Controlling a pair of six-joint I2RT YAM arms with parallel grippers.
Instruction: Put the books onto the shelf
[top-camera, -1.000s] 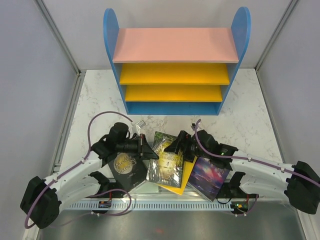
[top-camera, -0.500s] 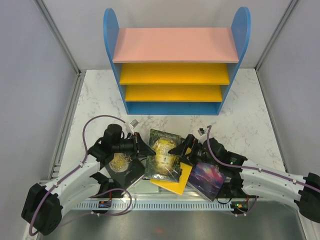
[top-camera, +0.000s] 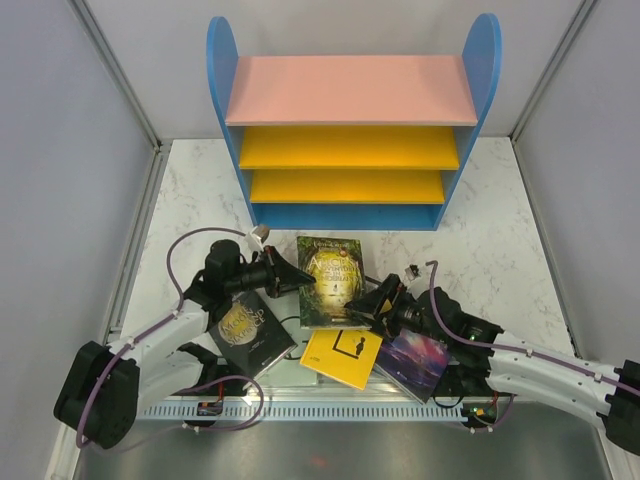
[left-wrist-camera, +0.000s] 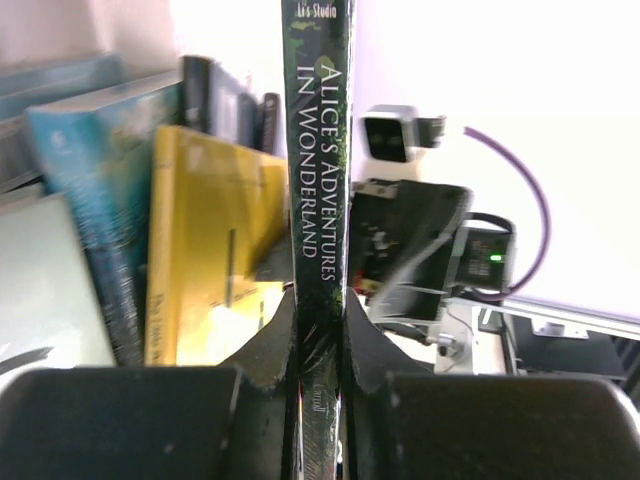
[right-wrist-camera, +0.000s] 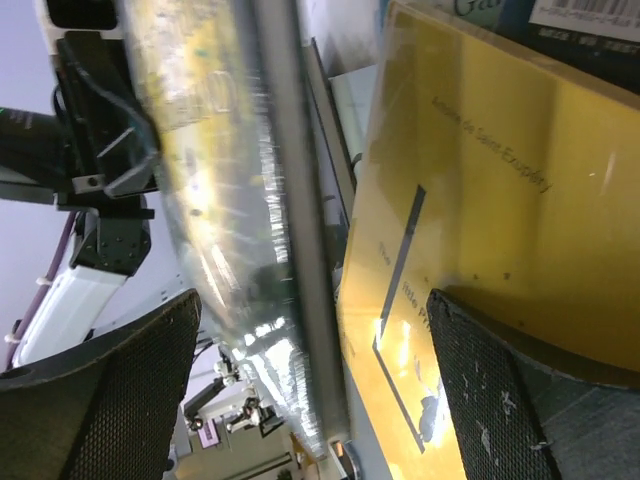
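Observation:
My left gripper (top-camera: 296, 275) is shut on the left edge of the green-gold book (top-camera: 331, 281), whose cover faces up in front of the shelf (top-camera: 355, 90). In the left wrist view its spine (left-wrist-camera: 318, 150) runs straight up between my jaws (left-wrist-camera: 318, 300). My right gripper (top-camera: 358, 297) stands open at that book's near right corner, with nothing held. From the right wrist, the wide-apart fingers (right-wrist-camera: 312, 300) frame the blurred green-gold book (right-wrist-camera: 220, 180) and the yellow book (right-wrist-camera: 480, 200). The yellow book (top-camera: 342, 357), the black book with a gold moon (top-camera: 248, 330) and a galaxy book (top-camera: 412, 355) lie near the front edge.
The shelf has blue round-topped sides, a pink top and two bare yellow-orange boards (top-camera: 348, 148), and stands at the back of the white marble table (top-camera: 490, 230). Grey walls close both sides. A metal rail (top-camera: 330, 410) runs along the near edge by the arm bases.
The left gripper has drawn the green-gold book off the pile and toward the shelf, uncovering the yellow book. The right gripper has pulled back toward the near right with its jaws wide.

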